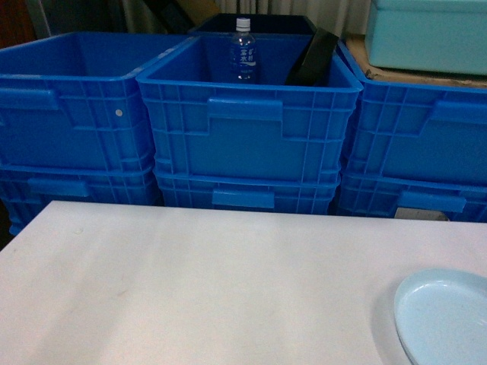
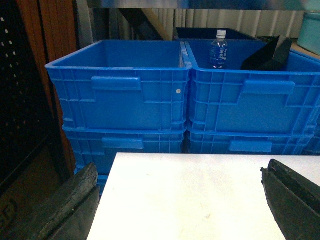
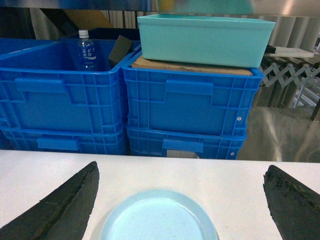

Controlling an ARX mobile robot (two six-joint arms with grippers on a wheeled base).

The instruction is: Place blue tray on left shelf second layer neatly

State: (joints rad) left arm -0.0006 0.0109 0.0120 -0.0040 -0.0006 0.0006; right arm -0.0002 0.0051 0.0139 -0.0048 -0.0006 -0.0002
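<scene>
Taking the white table [image 1: 190, 289] as my landmark: nearest to me on its top, at the near right corner in the head view, lies the blue tray [image 1: 445, 315], flat on the surface and partly cut off by the picture's edge. My right wrist camera looks forward across the table; there the tray [image 3: 159, 216] sits between the two dark fingers [image 3: 65, 210] of the right gripper [image 3: 180, 207], which are spread wide with clear table showing on both sides of the tray. They hold nothing and do not touch the dish.

The left gripper [image 2: 180, 205] hangs over the table's left end, near its left edge. Its fingers [image 2: 290, 200] are likewise wide apart and empty, with only bare white tabletop between them.

Just behind the table's far edge stand stacked blue ribbed crates [image 1: 247, 122], three stacks side by side, two crates showing in each. In the upper middle crate, beyond the table's centre, a clear water bottle [image 1: 243, 52] stands upright beside a tilted black object [image 1: 312, 59]. On the right-hand stack, behind the table's right end, a brown board [image 3: 190, 66] covers the top crate and a pale teal tub [image 3: 205, 37] rests on it. Past the table's left end I see dark brown panelling [image 2: 47, 50]. The shelf's tiers I cannot make out clearly.
</scene>
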